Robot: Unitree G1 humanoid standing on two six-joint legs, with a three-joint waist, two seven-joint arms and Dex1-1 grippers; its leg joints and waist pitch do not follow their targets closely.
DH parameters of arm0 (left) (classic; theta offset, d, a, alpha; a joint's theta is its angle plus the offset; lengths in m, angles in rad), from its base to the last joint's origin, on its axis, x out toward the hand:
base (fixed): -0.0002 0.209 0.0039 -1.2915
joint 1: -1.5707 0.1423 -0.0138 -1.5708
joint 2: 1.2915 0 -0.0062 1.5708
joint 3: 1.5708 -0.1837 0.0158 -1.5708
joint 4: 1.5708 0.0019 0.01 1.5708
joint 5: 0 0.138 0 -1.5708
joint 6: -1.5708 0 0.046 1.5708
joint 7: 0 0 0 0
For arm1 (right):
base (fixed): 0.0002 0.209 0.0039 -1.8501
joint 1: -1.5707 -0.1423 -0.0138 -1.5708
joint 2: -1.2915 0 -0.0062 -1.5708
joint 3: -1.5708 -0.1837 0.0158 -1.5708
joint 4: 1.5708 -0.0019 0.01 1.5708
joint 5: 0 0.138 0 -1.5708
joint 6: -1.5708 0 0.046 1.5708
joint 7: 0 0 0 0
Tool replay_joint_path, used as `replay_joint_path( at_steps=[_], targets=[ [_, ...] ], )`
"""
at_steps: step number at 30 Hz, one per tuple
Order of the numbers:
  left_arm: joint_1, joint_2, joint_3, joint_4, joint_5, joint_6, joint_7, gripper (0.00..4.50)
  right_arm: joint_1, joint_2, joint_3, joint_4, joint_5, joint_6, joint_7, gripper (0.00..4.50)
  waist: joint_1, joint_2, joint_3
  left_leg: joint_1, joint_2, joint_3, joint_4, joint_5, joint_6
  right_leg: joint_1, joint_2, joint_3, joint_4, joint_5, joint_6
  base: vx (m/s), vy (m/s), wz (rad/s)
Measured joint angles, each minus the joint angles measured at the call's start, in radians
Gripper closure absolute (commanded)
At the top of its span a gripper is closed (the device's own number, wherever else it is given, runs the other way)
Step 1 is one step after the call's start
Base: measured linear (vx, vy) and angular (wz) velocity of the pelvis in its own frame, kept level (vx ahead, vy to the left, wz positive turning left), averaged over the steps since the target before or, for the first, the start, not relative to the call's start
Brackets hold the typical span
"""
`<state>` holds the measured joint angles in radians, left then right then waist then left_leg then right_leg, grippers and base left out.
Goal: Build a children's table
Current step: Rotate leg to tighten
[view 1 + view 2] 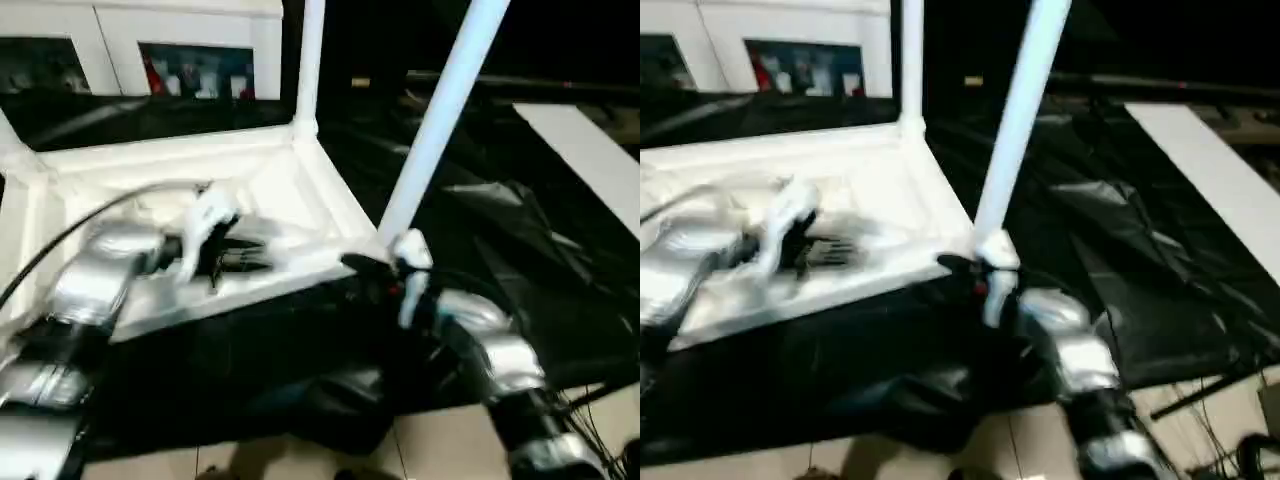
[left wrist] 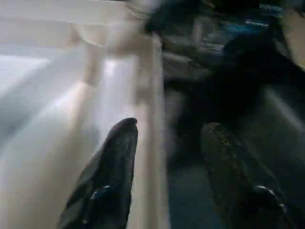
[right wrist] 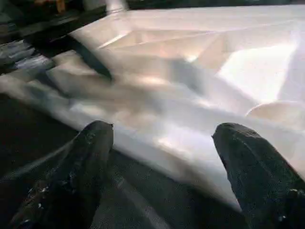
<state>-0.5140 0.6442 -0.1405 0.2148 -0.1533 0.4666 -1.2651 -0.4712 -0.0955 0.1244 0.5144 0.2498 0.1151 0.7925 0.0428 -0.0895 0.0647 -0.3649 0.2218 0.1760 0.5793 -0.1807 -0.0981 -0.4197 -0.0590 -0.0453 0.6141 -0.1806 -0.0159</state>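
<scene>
The children's table top (image 1: 290, 185) lies upside down on black sheeting, ribbed side up. One white leg (image 1: 311, 60) stands in its far right corner socket, and another leg (image 1: 440, 110) rises from the near right corner. My left gripper (image 1: 245, 255) is at the near rim (image 2: 150, 143). It is open, with one finger (image 2: 112, 167) inside the top, the other finger (image 2: 233, 171) outside, and the rim between them untouched. My right gripper (image 1: 372, 268) hovers open at the near right corner beside the leg's base, and its fingers (image 3: 86, 162) face the top's edge (image 3: 190, 143).
A flat white board (image 1: 590, 160) lies at the far right on the crumpled black plastic sheet (image 1: 510, 220). A white cabinet (image 1: 180, 30) stands behind the table top. Tiled floor (image 1: 300, 460) shows at the near edge. A cable (image 1: 80, 225) arcs over my left forearm.
</scene>
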Motion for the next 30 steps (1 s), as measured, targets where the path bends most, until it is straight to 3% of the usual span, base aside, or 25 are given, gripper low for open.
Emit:
replay_joint_path(
  at_steps=[2,5,15,24,30],
  targets=[
    [0.027,0.02,-0.018,-0.06,-0.009,0.038,-0.004,1.78,-0.063,0.04,-0.018,0.086,-0.024,-0.035,-0.099,0.79,0.001,-0.001,-0.001,0.001,0.0,0.0,0.0,0.002,-0.002,0.001,0.0,0.0,0.001,0.0,-0.001,0.0,0.0,0.0],
    [0.052,0.027,-0.043,-0.092,0.002,0.07,0.004,1.64,-0.134,0.055,-0.048,0.172,-0.039,-0.063,-0.209,0.79,0.006,-0.004,-0.001,0.001,0.0,0.0,0.0,0.004,-0.006,0.001,0.0,0.001,0.002,0.001,-0.001,0.0,0.0,0.0],
    [0.072,0.048,-0.092,-0.158,0.071,0.097,0.081,0.88,-0.278,0.077,-0.12,0.405,-0.048,-0.138,-0.406,0.79,0.01,-0.01,-0.003,0.001,0.001,0.0,0.004,0.005,-0.008,0.001,0.0,0.001,0.01,0.001,0.0,0.0,0.0,0.0],
    [0.073,0.057,-0.108,-0.165,0.107,0.092,0.118,0.08,-0.309,0.055,-0.157,0.493,-0.057,-0.2,-0.502,0.79,0.019,-0.011,-0.003,-0.001,0.002,-0.001,0.013,0.007,-0.011,0.003,0.0,0.004,0.017,-0.001,0.002,0.0,0.0,0.0],
    [0.065,0.057,-0.141,-0.154,0.123,0.065,0.16,0.01,-0.317,0.012,-0.17,0.543,-0.064,-0.23,-0.523,0.79,0.035,-0.011,-0.003,-0.004,0.002,-0.001,0.014,0.009,-0.012,0.007,0.0,0.006,0.017,-0.001,0.003,0.0,0.0,0.0]
  ],
)
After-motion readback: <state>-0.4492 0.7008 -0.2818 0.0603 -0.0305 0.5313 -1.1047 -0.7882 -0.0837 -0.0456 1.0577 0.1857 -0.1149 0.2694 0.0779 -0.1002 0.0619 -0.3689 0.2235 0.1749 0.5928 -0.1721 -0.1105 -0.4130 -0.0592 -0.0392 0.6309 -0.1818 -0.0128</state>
